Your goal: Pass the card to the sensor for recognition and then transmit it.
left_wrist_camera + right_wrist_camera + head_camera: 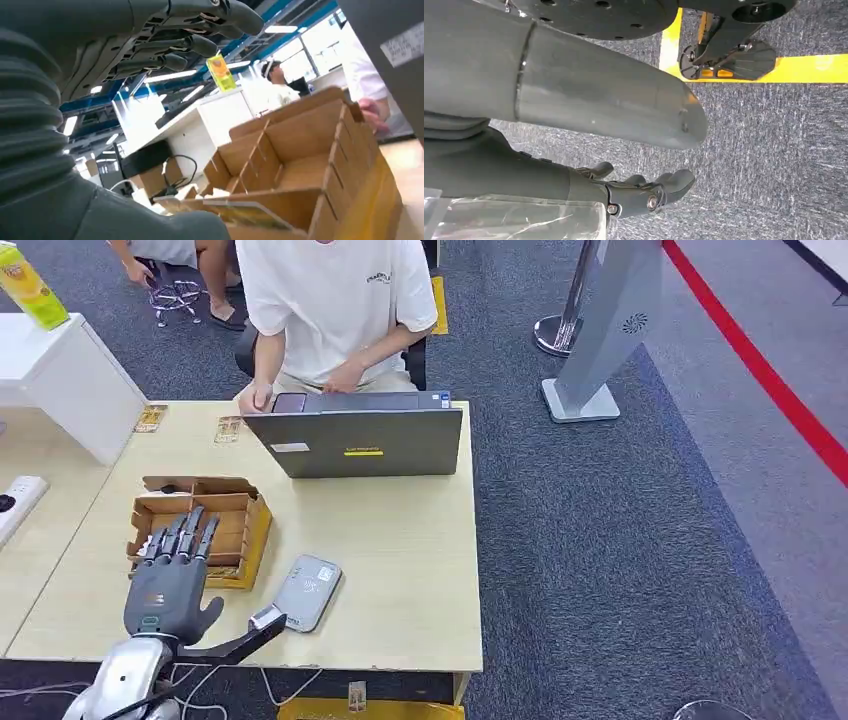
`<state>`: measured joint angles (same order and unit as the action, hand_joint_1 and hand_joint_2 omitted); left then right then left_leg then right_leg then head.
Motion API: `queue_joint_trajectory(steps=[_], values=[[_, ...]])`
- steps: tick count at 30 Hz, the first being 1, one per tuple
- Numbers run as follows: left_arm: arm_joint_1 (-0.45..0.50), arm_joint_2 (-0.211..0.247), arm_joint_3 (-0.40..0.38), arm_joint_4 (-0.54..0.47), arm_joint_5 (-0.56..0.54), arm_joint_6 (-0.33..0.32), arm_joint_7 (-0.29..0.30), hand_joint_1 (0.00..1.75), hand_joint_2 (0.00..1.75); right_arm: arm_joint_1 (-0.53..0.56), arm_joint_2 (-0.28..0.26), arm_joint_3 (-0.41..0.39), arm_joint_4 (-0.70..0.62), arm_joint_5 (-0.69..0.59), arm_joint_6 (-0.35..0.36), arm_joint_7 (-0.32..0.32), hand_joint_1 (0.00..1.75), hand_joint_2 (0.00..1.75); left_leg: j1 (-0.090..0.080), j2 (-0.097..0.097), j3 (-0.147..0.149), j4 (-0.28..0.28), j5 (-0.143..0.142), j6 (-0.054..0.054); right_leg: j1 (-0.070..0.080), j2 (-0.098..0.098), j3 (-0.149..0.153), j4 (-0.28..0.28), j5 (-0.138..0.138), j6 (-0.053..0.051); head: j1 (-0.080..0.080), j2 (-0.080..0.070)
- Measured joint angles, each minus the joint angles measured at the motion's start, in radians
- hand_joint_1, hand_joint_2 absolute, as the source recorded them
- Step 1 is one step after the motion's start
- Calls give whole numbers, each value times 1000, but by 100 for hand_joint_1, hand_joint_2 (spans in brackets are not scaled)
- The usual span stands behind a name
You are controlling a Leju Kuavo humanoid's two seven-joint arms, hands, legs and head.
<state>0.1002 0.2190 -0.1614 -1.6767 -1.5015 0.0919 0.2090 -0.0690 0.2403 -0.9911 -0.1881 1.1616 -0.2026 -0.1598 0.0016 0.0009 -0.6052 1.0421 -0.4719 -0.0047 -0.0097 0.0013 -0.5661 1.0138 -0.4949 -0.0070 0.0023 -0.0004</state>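
I am holding my left hand (172,575) over the cardboard box (243,530).
Its fingers are lying spread and holding nothing above the box's compartments, where a card (247,215) is sitting. The grey sensor (308,591) is lying just beside the box on the table (410,560). My right hand (639,192) is hanging over carpet, fingers extended, holding nothing.

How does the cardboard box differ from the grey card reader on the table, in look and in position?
The cardboard box is brown, open on top and split by dividers; the card reader is grey, flat and closed. The box is the larger and lies partly under the left hand; the reader lies uncovered beside that hand's thumb. Both rest on the light wooden table.
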Motion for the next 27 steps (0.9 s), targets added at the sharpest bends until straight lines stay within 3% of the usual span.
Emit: queue_joint_trajectory(steps=[27], values=[[29, -65, 86, 104, -19, 58, 9, 0, 175, 1, -11, 14, 0, 21, 17, 11, 0, 0, 0, 0, 0, 0, 0, 0, 0, 0, 0, 0, 0, 0, 0, 0]])
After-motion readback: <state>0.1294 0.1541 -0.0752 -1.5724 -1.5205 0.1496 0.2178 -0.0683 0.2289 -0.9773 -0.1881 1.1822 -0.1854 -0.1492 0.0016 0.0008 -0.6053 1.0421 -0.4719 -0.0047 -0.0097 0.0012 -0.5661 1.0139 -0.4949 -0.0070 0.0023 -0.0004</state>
